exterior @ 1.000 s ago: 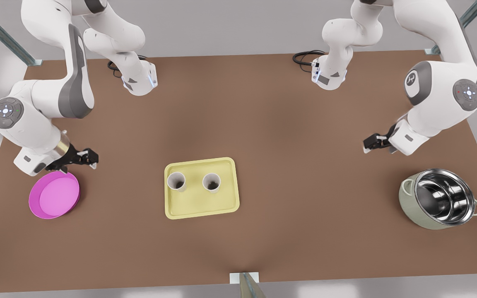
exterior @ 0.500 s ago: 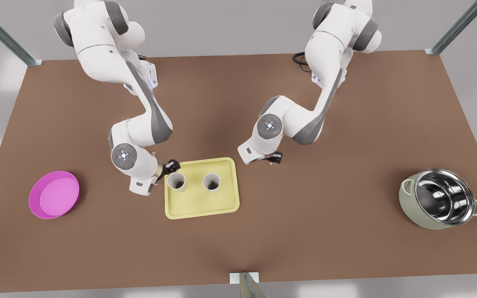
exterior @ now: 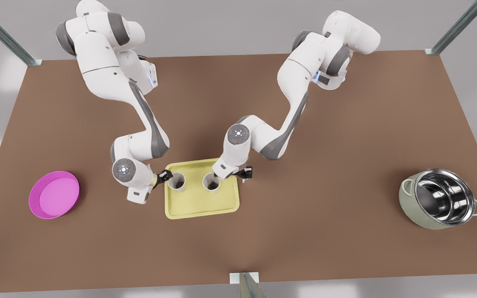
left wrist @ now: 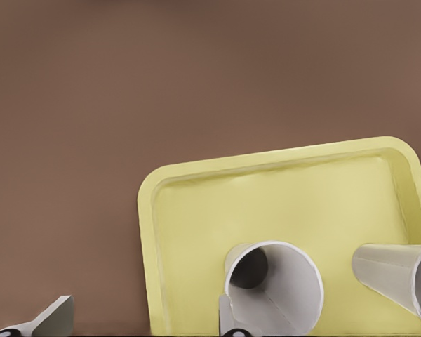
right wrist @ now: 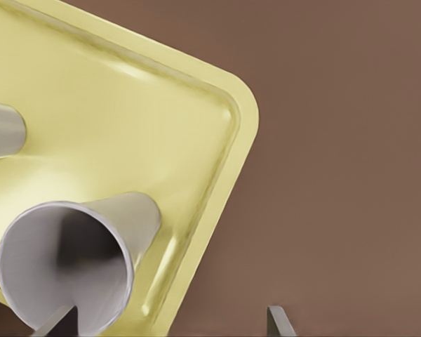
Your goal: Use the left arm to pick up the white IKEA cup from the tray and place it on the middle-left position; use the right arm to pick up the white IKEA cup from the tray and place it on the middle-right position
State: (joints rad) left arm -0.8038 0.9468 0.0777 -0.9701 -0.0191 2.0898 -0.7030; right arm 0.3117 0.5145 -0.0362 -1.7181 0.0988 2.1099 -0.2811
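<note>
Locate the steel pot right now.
The steel pot sits on the brown table at the front view's far right, well apart from the yellow tray and both arms.

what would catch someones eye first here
Two white arms bend down to the pale-yellow tray at the table's middle, the left gripper and right gripper, both open, each beside a white cup. Off to the sides sit a magenta plate and a steel pot.

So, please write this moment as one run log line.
phase: reach | left gripper: open, at left cup | right gripper: open, at right cup | both cups upright on tray | none lifted
</note>
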